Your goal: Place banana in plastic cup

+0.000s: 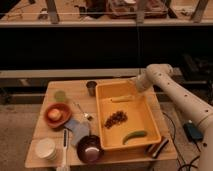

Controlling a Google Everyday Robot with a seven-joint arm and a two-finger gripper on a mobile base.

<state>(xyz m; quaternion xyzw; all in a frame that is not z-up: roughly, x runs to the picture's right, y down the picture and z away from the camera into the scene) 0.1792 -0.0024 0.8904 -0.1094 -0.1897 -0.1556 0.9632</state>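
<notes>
Toward the upper end of the yellow bin (pixel 100 117), right of the frame's centre, the banana (pixel 122 98) lies on the bin floor, pale yellow and roughly crosswise, close to the far wall. Just above and right of it the gripper (pixel 133 86) hangs over the bin's far right corner with its fingers spread wide and nothing between them; it is apart from the banana. The pale arm (pixel 175 92) runs from it up to a rounded joint and then slants down toward the right edge of the frame. Lower in the same bin sit a dark brown cluster (pixel 115 119) near the middle and a green curved pod (pixel 134 136) near the bottom wall. The plastic cup (pixel 60 95), pale green and upright, stands on the wooden table (pixel 70 88) well to the left of the bin, in the left-centre of the frame. Between it and the bin's upper left corner stands a dark grey metal cup (pixel 91 88). Below the plastic cup is an orange plate (pixel 49 118) with a pale round item on it. Further down are a grey-blue cloth (pixel 76 127), a dark bowl (pixel 90 148) touching the bin's lower left corner, a white tub (pixel 46 148) in the lower left, and a white knife (pixel 64 145) between tub and bowl. A dark block (pixel 159 146) lies at the bin's lower right corner.
</notes>
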